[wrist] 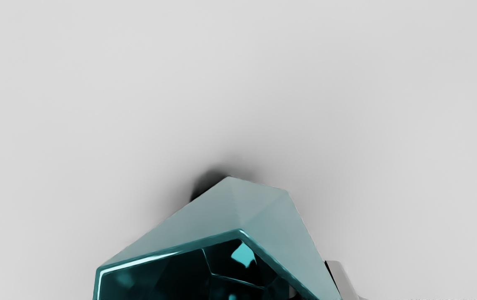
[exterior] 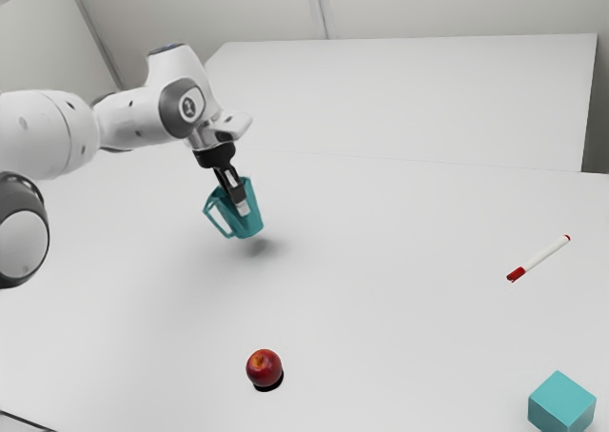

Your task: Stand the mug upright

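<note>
White tabletop [exterior: 381,308] lies beneath fingers [exterior: 238,195] gripping the tilted mug [exterior: 249,225].

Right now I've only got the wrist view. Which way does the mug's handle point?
Observer: The mug's handle points toward the exterior view's left.

Operator: Tilt?

Observer: Not quite upright: its base is swung toward the exterior view's right, its rim toward the left.

Operator: Other objects out there?

Observer: Three, all apart from the mug: a red apple, and farther toward the exterior view's right a red-capped white marker and a teal cube.
</note>
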